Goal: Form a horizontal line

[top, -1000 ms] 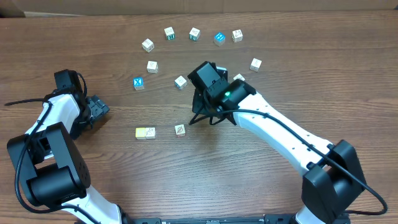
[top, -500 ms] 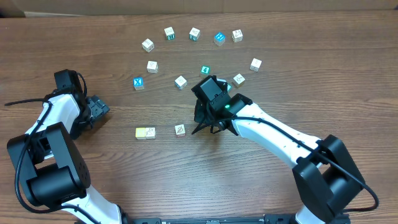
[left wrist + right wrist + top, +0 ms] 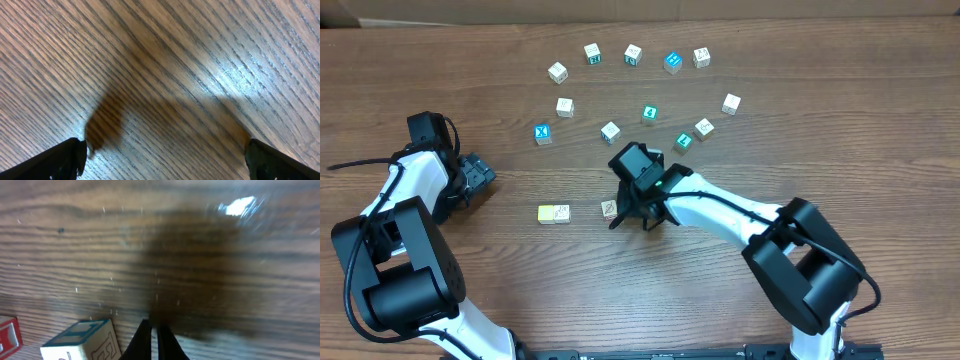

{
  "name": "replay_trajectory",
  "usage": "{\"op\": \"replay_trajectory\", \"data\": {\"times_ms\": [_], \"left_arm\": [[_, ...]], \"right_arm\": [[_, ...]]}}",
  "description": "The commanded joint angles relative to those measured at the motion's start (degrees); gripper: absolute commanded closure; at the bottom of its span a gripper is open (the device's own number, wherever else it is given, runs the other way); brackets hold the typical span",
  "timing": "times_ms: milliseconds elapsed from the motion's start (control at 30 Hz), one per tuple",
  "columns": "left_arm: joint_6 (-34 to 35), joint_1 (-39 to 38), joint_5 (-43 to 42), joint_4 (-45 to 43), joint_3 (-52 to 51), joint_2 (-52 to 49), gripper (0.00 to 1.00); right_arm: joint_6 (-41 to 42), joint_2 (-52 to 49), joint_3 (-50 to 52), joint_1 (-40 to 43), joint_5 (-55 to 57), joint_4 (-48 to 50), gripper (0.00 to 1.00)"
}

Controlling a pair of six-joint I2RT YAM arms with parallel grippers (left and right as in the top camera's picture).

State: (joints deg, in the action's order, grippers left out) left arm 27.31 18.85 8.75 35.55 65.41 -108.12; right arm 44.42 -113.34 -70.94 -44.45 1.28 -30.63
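Blocks lie spread across the wooden table (image 3: 520,300). One pale block (image 3: 609,208) (image 3: 82,341) sits alone, and a yellow-green block (image 3: 554,213) lies a short way to its left in the overhead view, roughly level with it. The other blocks, a blue block (image 3: 672,62) among them, are scattered well above the pale block. The right gripper (image 3: 625,214) (image 3: 155,337) hangs just right of the pale block, fingers pressed together and holding nothing. The left gripper (image 3: 480,175) (image 3: 165,160) sits well left of the pale block, jaws spread over bare wood.

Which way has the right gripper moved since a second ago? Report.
Yes: the right gripper moved down-left in the overhead view, toward the small block.
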Motion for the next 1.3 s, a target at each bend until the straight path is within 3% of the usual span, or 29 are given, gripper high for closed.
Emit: {"op": "replay_trajectory", "data": {"times_ms": [0, 1267], "left_arm": [[0.1, -0.1, 0.4, 0.4, -0.4, -1.0, 0.01], [0.1, -0.1, 0.4, 0.4, -0.4, -1.0, 0.0]], "right_arm": [[3.9, -0.5, 0.4, -1.1, -0.2, 0.6, 0.96], [4.0, -0.6, 0.4, -4.2, 0.1, 5.4, 0.96]]}}
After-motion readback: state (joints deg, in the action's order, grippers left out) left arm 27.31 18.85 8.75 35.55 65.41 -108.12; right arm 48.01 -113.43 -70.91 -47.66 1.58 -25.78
